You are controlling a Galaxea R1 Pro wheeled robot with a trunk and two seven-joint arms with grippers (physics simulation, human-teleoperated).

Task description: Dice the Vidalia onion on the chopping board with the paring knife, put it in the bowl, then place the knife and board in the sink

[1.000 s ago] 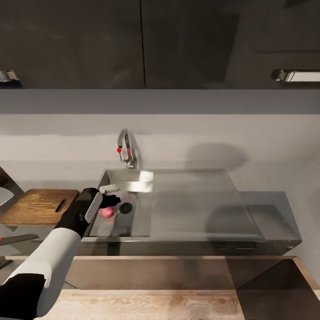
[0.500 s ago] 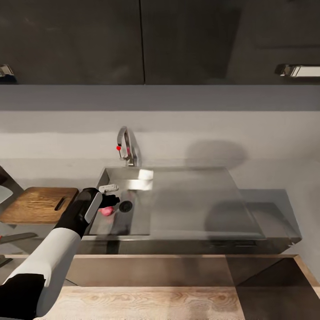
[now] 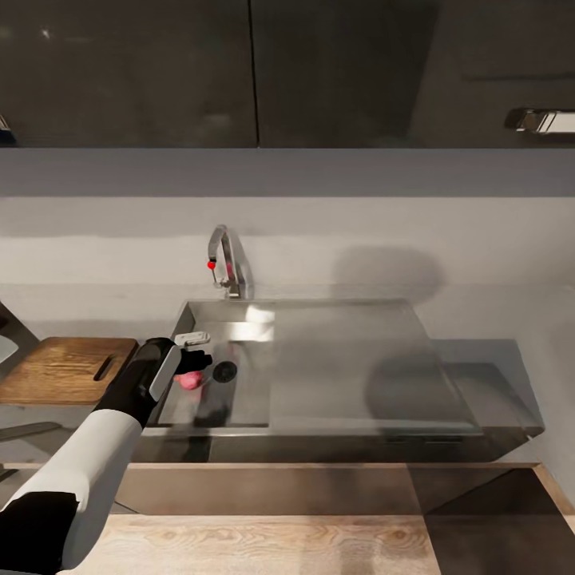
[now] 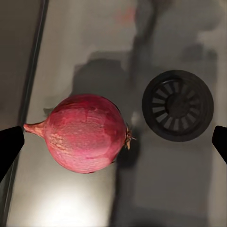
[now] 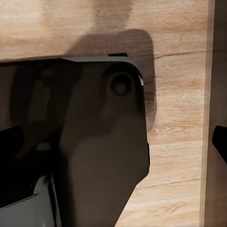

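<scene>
No legible text, labels, brands or nos. anywhere in these views.

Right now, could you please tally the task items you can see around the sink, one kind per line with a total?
Onion in the basin: 1
Chopping board on the countertop: 1
Sink: 1
Open left gripper over the onion: 1
Total: 4

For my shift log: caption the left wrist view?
Open left pincer poised over the red-skinned onion beside the sink drain.
</scene>
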